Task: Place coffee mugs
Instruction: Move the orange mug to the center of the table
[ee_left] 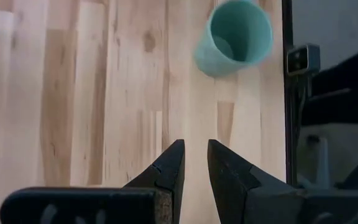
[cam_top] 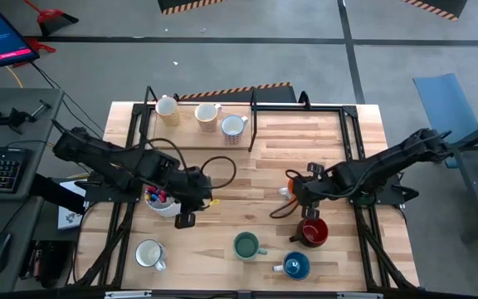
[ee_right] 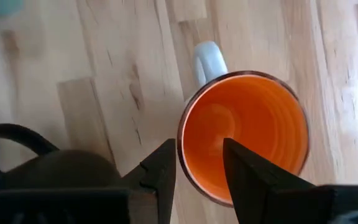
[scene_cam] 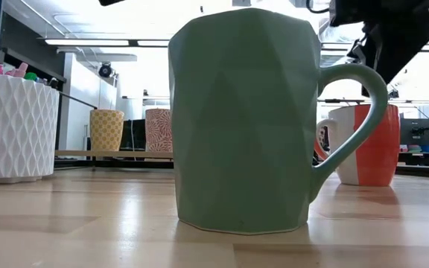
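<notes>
An orange mug [ee_right: 247, 124] with a white handle stands upright on the wooden table [cam_top: 264, 166], right of centre [cam_top: 286, 192]. My right gripper [ee_right: 197, 155] hovers open just above its rim, one finger over the inside and one outside. In the low view it hangs clear of the mug [scene_cam: 371, 145]. My left gripper [ee_left: 196, 149] is open by a narrow gap, holds nothing and points down at bare wood left of centre [cam_top: 185, 219]. A green mug [ee_left: 234, 36] stands near the front [cam_top: 246, 245]. A dark red mug [cam_top: 312, 231], a blue mug [cam_top: 295, 266] and a white mug [cam_top: 149, 253] also stand near the front.
Three pale mugs [cam_top: 207, 115] stand in a row at the far left, inside a black frame [cam_top: 252, 124]. A white pen holder with markers [cam_top: 160, 201] stands right beside my left gripper. Bare wood lies in the table's middle and far right.
</notes>
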### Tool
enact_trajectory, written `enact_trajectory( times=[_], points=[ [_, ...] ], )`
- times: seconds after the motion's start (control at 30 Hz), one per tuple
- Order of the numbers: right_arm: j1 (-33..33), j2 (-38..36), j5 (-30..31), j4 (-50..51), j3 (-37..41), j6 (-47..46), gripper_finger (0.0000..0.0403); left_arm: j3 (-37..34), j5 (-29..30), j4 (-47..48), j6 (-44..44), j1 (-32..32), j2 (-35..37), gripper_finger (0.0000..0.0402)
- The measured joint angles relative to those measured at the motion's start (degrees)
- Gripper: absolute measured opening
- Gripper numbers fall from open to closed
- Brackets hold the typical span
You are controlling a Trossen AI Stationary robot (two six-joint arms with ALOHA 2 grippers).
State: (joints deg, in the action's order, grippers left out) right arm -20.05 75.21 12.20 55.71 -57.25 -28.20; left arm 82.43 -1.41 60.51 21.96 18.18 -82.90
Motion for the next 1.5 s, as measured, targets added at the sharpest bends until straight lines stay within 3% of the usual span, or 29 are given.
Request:
enact_trajectory(
  times=[0.17,0.5,0.77,0.87,1.03,1.2,1.33,1.5],
  points=[
    [0.0,4.0,2.1,-0.8,-0.2,1.6,0.011,0.0,2.4,2.4,3.2,0.3,1.7,0.006],
    [0.3,9.8,0.0,-3.1,0.0,2.8,0.011,0.0,6.4,9.9,4.9,0.8,6.3,0.006],
    [1.5,13.2,-1.7,-5.6,0.0,0.8,0.0109,0.0,15.8,22.2,10.5,0.8,13.3,0.006],
    [1.9,13.6,-1.7,-5.9,0.0,-0.4,0.0089,0.0,17.5,23.9,13.6,0.8,16.0,0.006],
    [2.6,13.7,-1.9,-6.9,0.0,-0.5,0.0012,0.0,20.2,24.4,13.9,0.8,19.6,0.006],
    [3.5,13.7,-1.1,-6.8,0.0,-2.0,0.0004,0.0,25.0,30.1,13.5,0.8,23.0,0.006],
    [4.2,13.6,-0.2,-6.0,-3.3,-3.6,0.0002,-1.1,29.6,28.9,10.7,0.7,28.7,0.006],
    [6.0,13.6,1.9,-1.6,-13.3,-3.4,0.0002,-4.7,34.1,28.8,13.3,0.2,37.3,0.006]
  ],
)
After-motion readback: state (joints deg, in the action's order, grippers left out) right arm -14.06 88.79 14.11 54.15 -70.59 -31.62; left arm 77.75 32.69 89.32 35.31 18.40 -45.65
